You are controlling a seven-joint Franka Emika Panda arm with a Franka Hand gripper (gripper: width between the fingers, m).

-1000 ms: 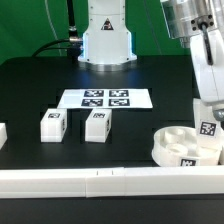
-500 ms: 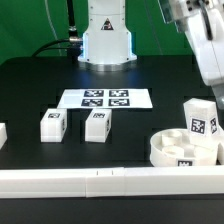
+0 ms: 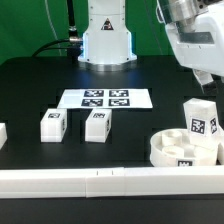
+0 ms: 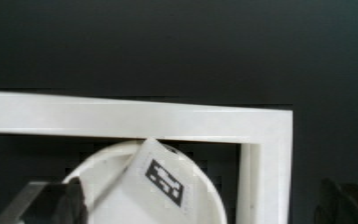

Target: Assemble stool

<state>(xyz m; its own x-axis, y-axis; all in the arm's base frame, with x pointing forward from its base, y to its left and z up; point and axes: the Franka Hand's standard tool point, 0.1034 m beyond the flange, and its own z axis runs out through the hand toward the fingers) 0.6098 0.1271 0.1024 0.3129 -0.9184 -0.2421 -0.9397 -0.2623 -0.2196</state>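
Observation:
The white round seat disc (image 3: 178,150) lies at the exterior view's lower right, against the corner of the border rails. One leg block (image 3: 200,119) stands upright in a socket of the seat, tag facing the camera. Two more leg blocks (image 3: 52,124) (image 3: 97,125) stand loose left of centre. My gripper (image 3: 206,76) hangs above the standing leg, apart from it, open and empty. In the wrist view the seat (image 4: 114,185) and the leg's tag (image 4: 163,177) lie below my gripper (image 4: 197,208), with the dark fingertips (image 4: 51,200) far apart.
The marker board (image 3: 105,98) lies flat at mid-table. A long white rail (image 3: 90,182) runs along the front edge; its corner shows in the wrist view (image 4: 274,125). A white piece (image 3: 3,133) sits at the left edge. The robot base (image 3: 105,40) stands behind.
My gripper has let go of the leg block standing in the seat and risen straight up from it. The leg stays upright in its socket.

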